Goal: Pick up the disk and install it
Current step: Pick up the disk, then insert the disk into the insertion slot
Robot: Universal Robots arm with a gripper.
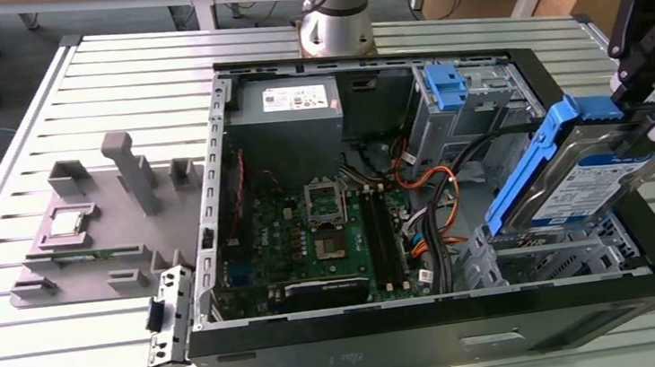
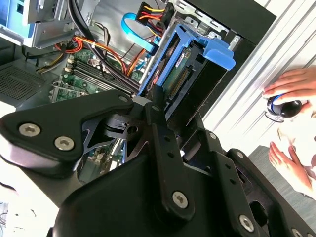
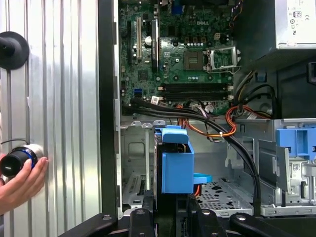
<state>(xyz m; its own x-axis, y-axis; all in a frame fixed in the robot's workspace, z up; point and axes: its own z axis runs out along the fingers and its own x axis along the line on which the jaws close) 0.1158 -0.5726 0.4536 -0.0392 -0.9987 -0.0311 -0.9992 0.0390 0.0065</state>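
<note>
A slatted, ribbed metal table (image 1: 68, 362) carried a black computer case (image 1: 439, 339) lying on its side with its side panel off. Inside lay a green circuit board (image 1: 309, 239), and at the far end a grey metal box (image 1: 284, 102) with a white sticker whose print was too small to read. On the table at the exterior view's left sat a grey plastic holder (image 1: 92, 233) with upright posts.

The disk (image 1: 574, 182) hung over the metal drive cage at the case's near corner, at the exterior view's right. It stood on edge and tilted, its long axis sloping from its low end inside the case up to the gripper (image 1: 649, 121). Silver metal, blue plastic rails and a white-and-blue label faced the camera; the label's print was illegible. The black gripper's fingers were pinched on the disk's raised end, a blue tab standing out there in both wrist views.

A bare blue bracket (image 1: 446, 86) sat in a far bay. Black and orange cables (image 1: 453, 180) looped between the bays.

In the first wrist view a person's hand (image 3: 22, 182) held a small round knob (image 3: 17, 160) on the table.
</note>
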